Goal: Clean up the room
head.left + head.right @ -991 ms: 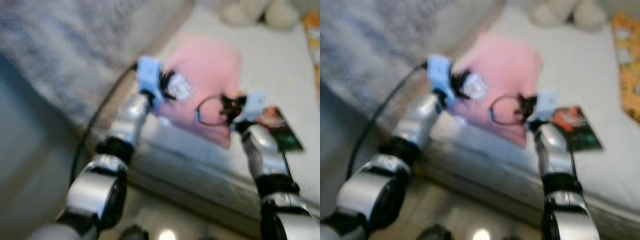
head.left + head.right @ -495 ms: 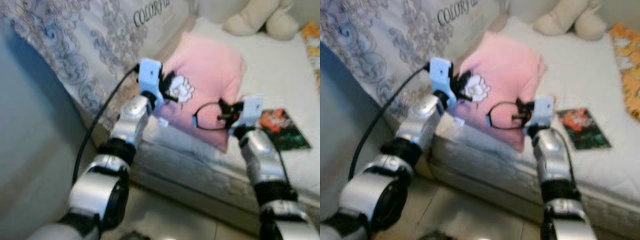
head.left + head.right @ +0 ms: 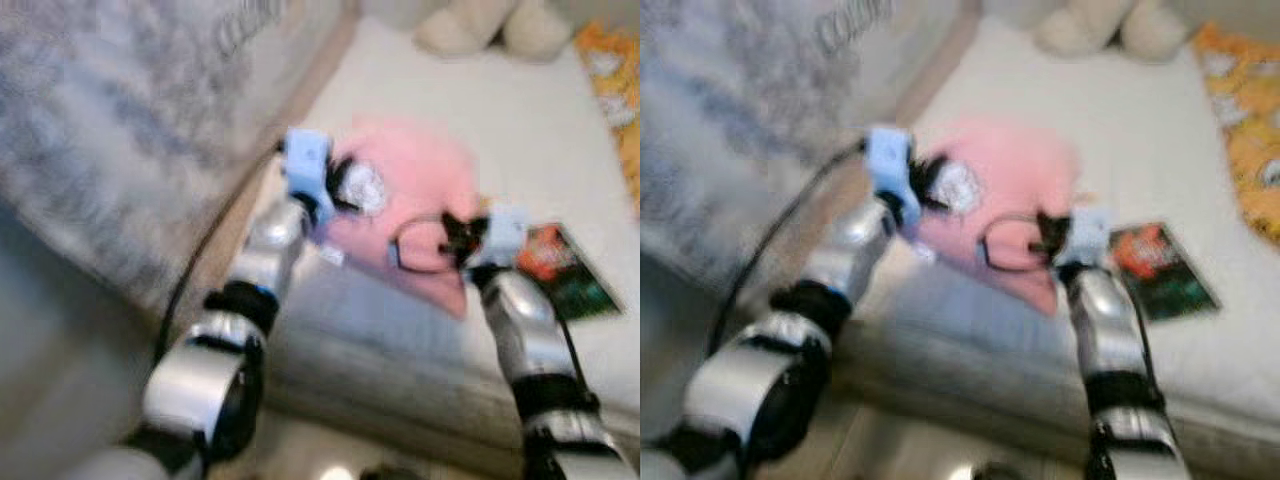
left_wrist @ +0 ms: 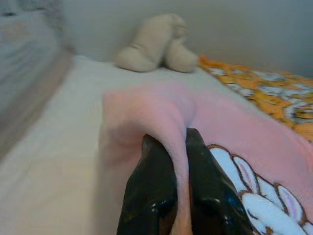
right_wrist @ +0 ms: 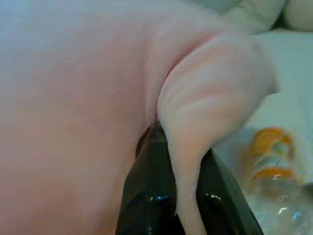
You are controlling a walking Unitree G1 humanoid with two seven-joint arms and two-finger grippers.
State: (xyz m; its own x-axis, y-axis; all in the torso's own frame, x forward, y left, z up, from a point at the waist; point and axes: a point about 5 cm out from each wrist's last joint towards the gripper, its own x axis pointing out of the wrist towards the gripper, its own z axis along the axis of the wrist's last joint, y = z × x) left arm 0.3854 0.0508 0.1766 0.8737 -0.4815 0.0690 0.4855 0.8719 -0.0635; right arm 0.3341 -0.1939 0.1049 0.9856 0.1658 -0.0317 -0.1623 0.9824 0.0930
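Observation:
A pink pillow (image 3: 415, 190) with a white cartoon print is held up over the white bed (image 3: 520, 130) between both arms. My left gripper (image 3: 345, 185) is shut on the pillow's near-left edge; in the left wrist view its fingers (image 4: 151, 196) pinch a fold of pink fabric (image 4: 176, 127). My right gripper (image 3: 455, 235) is shut on the pillow's near-right edge, and in the right wrist view its fingers (image 5: 146, 196) clamp a pink fold (image 5: 195, 122). Both head views are blurred.
A cream plush toy (image 3: 490, 28) sits at the bed's far end. An orange patterned blanket (image 3: 615, 90) covers the right side. A dark green and orange packet (image 3: 565, 270) lies right of the pillow. A patterned grey cover (image 3: 110, 130) hangs at left. A plastic bottle (image 5: 274, 171) lies nearby.
The whole view has shifted and blurred, so the camera has moved. Both grippers keep their hold on the pink pillow.

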